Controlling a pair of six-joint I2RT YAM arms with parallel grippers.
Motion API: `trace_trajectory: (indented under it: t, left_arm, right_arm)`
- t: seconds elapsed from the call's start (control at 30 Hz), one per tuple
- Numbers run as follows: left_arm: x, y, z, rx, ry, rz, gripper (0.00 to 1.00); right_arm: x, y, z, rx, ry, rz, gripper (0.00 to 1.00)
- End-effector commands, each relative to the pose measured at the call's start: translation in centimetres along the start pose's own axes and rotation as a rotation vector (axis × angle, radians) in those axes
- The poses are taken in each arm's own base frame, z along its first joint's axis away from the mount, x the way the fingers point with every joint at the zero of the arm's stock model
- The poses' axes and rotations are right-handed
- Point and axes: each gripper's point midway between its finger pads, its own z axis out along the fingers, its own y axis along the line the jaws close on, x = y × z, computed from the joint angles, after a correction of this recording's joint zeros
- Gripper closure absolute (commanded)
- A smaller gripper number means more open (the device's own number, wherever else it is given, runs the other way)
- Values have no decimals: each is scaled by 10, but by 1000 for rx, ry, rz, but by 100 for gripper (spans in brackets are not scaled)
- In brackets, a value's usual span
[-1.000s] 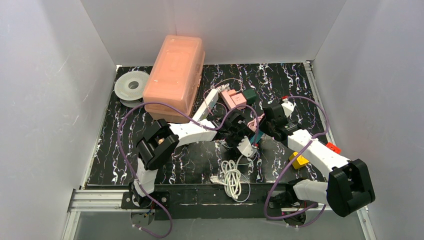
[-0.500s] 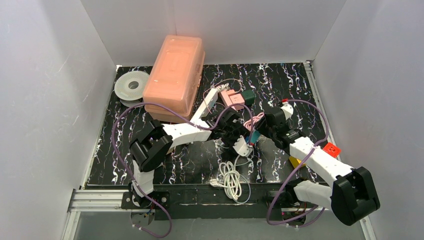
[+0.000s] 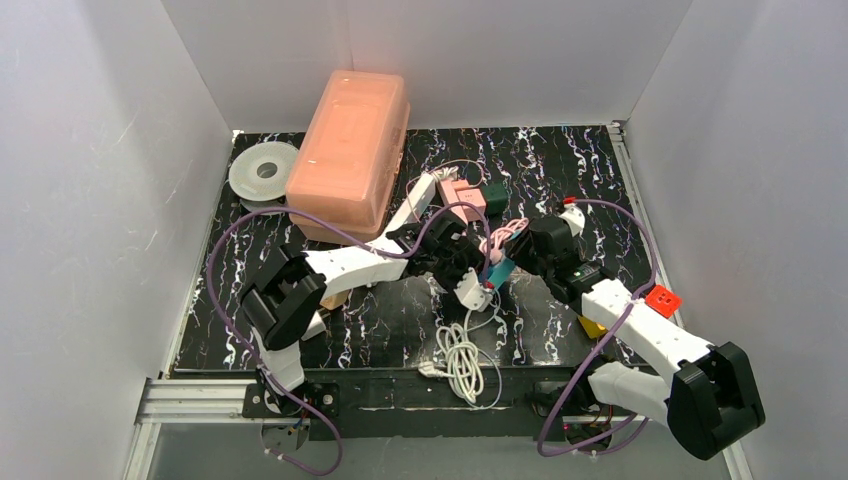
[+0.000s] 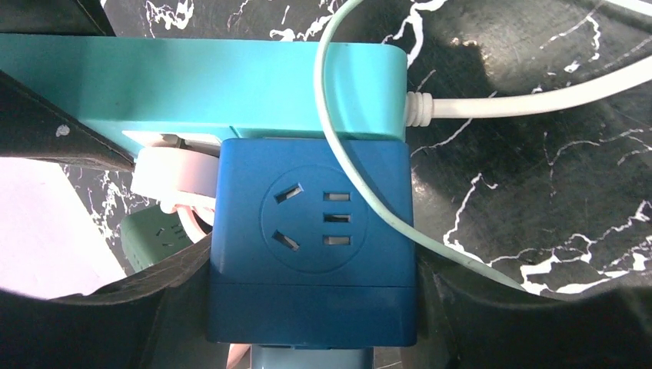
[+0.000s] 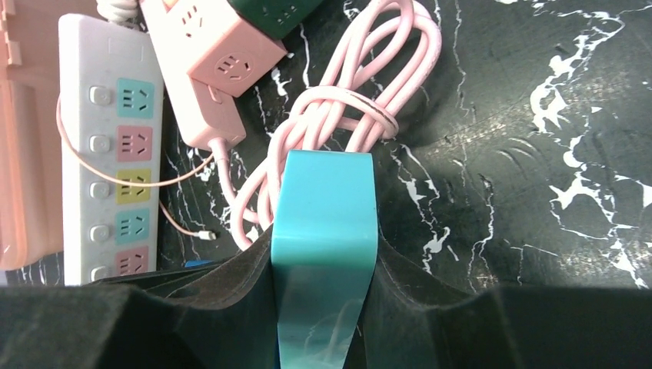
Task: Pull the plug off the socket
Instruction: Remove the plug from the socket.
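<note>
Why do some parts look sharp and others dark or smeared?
Top external view: even, soft light off the white walls, only faint shadows on the marbled table. Left wrist view: the blue socket cube is crisp; the dark fingers beside it are underlit and soft. Right wrist view: the pink cable is sharp, while the teal power strip blurs nearest the lens.

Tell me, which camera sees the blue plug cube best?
The left wrist view: the blue plug cube fills the middle, its holes facing us, against the teal socket strip. In the top view it is hidden. The right wrist view shows the strip instead.
</note>
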Motion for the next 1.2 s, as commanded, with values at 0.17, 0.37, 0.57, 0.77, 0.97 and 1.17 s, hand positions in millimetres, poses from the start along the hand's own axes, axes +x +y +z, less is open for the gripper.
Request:
trace_trajectory:
  t: [0.17, 0.37, 0.57, 0.77, 0.97, 1.17]
  left_arm:
    - [2, 40, -56, -154, 12, 133, 100]
    - [-9, 63, -41, -169, -18, 116, 100]
    - [-12, 73, -35, -147, -42, 103, 100]
    - [-7, 76, -36, -160, -14, 91, 100]
    - [9, 82, -65, -298, 59, 41, 100]
    - [13, 74, -89, -351, 72, 12, 100]
  right_arm:
    - [9, -64, -2, 219, 52, -281, 99]
    - [17, -56, 2, 193, 84, -323, 99]
    - [25, -54, 2, 193, 86, -384, 99]
    - [28, -59, 2, 268, 90, -352, 99]
    - [36, -68, 0, 259, 92, -222, 99]
    - [34, -62, -3, 221, 80, -220, 99]
